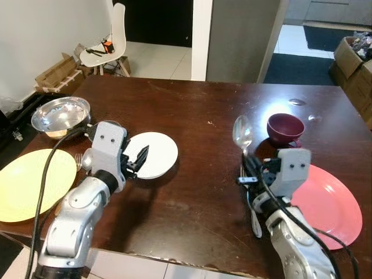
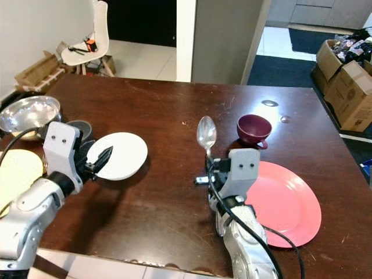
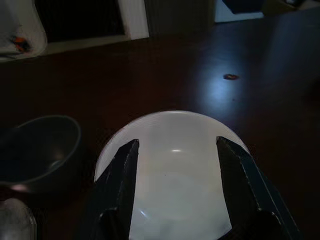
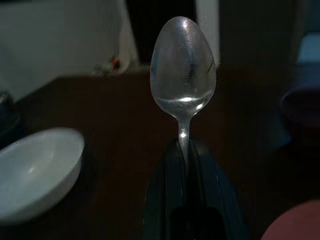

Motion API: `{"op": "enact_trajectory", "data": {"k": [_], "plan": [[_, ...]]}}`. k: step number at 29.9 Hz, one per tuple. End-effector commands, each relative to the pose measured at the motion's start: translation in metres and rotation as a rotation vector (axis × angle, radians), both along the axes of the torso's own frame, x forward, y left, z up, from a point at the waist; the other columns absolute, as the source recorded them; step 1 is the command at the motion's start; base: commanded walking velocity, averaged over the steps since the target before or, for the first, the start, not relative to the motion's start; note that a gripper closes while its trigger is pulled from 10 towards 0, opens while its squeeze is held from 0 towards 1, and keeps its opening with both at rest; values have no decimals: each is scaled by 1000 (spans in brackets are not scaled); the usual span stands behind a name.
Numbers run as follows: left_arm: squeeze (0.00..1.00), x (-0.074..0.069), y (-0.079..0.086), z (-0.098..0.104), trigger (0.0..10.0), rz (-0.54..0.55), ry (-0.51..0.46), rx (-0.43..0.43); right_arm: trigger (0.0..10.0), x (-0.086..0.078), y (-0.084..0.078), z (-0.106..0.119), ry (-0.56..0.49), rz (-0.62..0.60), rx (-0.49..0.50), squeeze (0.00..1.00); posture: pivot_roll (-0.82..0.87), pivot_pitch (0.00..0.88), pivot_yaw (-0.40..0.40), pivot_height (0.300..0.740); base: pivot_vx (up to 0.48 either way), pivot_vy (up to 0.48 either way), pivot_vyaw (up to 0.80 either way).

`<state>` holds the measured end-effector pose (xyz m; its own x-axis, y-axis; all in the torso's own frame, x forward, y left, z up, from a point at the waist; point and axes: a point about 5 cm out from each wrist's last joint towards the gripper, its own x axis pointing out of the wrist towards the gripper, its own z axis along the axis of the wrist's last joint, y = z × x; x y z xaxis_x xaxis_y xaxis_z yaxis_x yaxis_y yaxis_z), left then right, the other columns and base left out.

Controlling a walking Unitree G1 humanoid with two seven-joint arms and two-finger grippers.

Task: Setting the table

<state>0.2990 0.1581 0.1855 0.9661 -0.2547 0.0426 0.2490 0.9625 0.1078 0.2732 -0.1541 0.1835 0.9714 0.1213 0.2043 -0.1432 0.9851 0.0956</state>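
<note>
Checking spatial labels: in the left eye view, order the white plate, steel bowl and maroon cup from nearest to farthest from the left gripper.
From the left gripper:
1. White plate, right under its fingers.
2. Steel bowl, back at the table's left edge.
3. Maroon cup, far across on the right.

No readable text, label, brand, number or sign is found in any of the views. The cardboard boxes (image 2: 349, 87) beside the bench are too small and blurred for any print to be made out, and the packets inside them cannot be read.
</note>
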Motion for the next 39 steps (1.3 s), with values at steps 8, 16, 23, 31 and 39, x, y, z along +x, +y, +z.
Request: {"op": "enact_trajectory", "data": {"k": [8,16,23,31,39], "plan": [[0,1,-1,-9,10000,73,-21,10,10000,13,1,14,-87,-2,17,0,-55,0,79,740,0,0,0],[0,-2,1,-13,10000,99,-20,5,10000,15,14,11,-78,68,44,0,-44,0,71,740,-232,0,0],[0,-4,1,-15,10000,100,-15,7,10000,15,21,5,-48,112,87,0,-39,0,73,740,-318,0,0],[0,-3,1,-14,10000,98,-17,10,10000,16,24,4,-43,131,102,0,-37,0,77,740,-368,0,0],[0,-3,0,-15,10000,92,-15,12,10000,14,27,3,-41,150,128,0,-37,0,82,740,-367,0,0]]}}
